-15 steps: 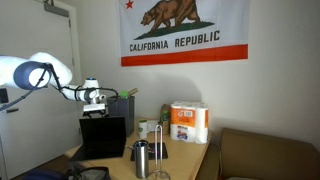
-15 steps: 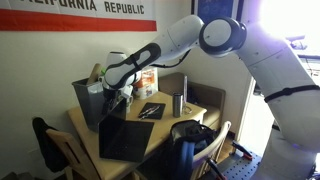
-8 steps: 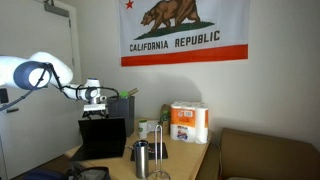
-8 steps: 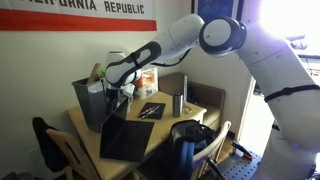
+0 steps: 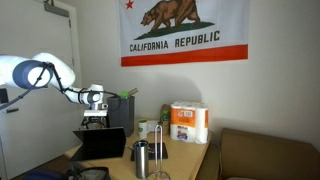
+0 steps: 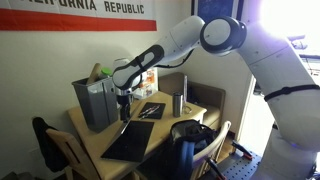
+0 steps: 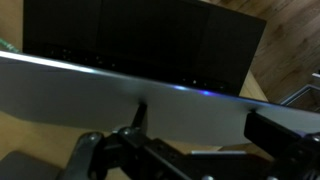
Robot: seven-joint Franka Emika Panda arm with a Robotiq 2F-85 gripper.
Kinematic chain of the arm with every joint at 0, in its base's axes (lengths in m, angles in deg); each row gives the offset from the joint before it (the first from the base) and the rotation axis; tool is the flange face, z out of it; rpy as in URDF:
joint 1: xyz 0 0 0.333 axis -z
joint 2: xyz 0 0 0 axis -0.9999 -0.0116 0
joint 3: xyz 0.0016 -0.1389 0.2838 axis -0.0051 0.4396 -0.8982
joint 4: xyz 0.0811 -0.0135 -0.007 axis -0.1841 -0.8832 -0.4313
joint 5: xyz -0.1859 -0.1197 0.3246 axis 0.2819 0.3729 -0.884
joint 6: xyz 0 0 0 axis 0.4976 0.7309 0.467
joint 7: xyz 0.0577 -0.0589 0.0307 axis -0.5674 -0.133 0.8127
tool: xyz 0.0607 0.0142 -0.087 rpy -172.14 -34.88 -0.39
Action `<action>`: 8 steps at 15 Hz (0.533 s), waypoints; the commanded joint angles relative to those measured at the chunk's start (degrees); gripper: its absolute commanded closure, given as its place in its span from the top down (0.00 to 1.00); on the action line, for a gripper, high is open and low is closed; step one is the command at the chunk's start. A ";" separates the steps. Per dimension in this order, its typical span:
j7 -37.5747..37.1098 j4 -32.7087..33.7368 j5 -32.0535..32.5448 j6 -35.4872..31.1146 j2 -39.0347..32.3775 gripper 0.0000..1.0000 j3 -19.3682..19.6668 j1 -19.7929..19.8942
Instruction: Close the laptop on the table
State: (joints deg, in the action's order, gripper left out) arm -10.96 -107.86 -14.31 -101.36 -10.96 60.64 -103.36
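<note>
The laptop (image 5: 103, 143) lies on the tan table (image 5: 192, 160) with its grey lid tipped partway down over the base, still about half open. My gripper (image 5: 94, 122) hangs right above the lid's top edge (image 6: 123, 112). In the wrist view the grey lid (image 7: 120, 85) spans the frame, with the black inner side above it. My gripper's (image 7: 205, 120) two fingers are spread apart, touch the lid's outer face and grip nothing.
A dark grey bin (image 5: 122, 105) stands behind the laptop (image 6: 95, 100). A paper towel pack (image 5: 188, 122), a metal bottle (image 5: 141, 160) and a black booklet (image 6: 152, 110) are on the table. A brown couch (image 5: 265, 155) is beside it.
The laptop lid has swung down from nearly upright to about half open. My gripper has moved down and forward with the lid's top edge.
</note>
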 commanded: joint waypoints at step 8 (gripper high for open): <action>0.50 -17.82 -2.68 -7.54 1.80 1.00 -0.72 4.42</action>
State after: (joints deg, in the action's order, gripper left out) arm -10.95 -120.33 -15.51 -105.35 -11.01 60.56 -100.11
